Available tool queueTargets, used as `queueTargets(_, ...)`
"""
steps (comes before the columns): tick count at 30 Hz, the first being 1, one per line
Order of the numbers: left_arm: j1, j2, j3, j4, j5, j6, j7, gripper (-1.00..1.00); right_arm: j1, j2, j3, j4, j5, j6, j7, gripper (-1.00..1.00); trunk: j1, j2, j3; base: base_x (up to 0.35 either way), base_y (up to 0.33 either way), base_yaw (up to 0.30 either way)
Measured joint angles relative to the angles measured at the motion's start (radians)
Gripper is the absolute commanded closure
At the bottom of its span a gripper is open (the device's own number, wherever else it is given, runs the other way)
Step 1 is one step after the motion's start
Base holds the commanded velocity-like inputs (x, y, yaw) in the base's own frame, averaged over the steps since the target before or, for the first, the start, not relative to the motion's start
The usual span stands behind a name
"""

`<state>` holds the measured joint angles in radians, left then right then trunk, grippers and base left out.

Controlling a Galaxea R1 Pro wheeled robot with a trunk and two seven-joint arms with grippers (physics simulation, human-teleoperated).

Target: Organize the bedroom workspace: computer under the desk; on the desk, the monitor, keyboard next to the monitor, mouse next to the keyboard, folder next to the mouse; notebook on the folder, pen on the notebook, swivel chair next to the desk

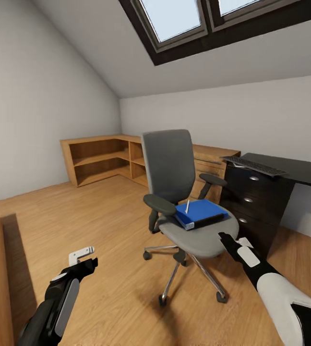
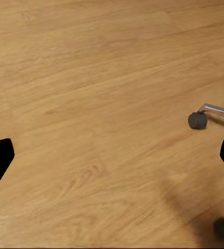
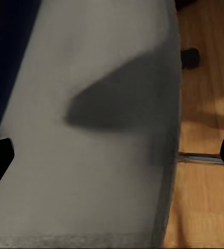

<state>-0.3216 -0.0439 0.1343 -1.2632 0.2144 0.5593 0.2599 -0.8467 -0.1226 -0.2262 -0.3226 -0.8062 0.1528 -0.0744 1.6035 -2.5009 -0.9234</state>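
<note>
Nearest the head camera, the left gripper [image 1: 84,255] hangs low over the bare wooden floor [image 1: 102,230], well apart from the swivel chair [image 1: 184,202] on its armrest side; in its wrist view the two finger tips sit wide apart at the frame edges with nothing between them, so it is released and empty, with one chair caster [image 2: 197,120] just ahead. The right gripper [image 1: 232,240] hovers at the front edge of the chair seat [image 3: 91,155], its fingers likewise spread and holding nothing, its shadow falling on the grey cushion. On that seat, toward the backrest, lies the blue folder [image 1: 201,214] with a pen [image 1: 187,206] resting on top; whether a notebook lies among them cannot be told. Behind the chair stands the dark desk [image 1: 290,168] with a keyboard [image 1: 254,166] on its near end. The step in hand appears to be fetching the folder from the chair. The next move probably calls for the right arm to reach further in across the seat, bracket the folder's near edge, and close on it without knocking the pen off or shoving the chair, which would likely roll on its casters.
</note>
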Motion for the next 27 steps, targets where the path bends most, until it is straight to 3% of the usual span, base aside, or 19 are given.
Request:
queueTargets(11,0.000,-0.001,0.000,0.011,-0.002,-0.005,0.002,-1.00,0.000,0.000,-0.001,0.004,0.000,0.000,0.000,-1.00,-0.001,0.000,0.000,-0.072,-0.015,0.005)
queueTargets(27,0.000,0.000,0.001,0.012,-0.001,-0.006,0.004,-1.00,0.000,-0.002,-0.004,0.003,0.002,0.015,0.001,-1.00,-0.001,0.000,-0.013,-0.001,0.000,0.086)
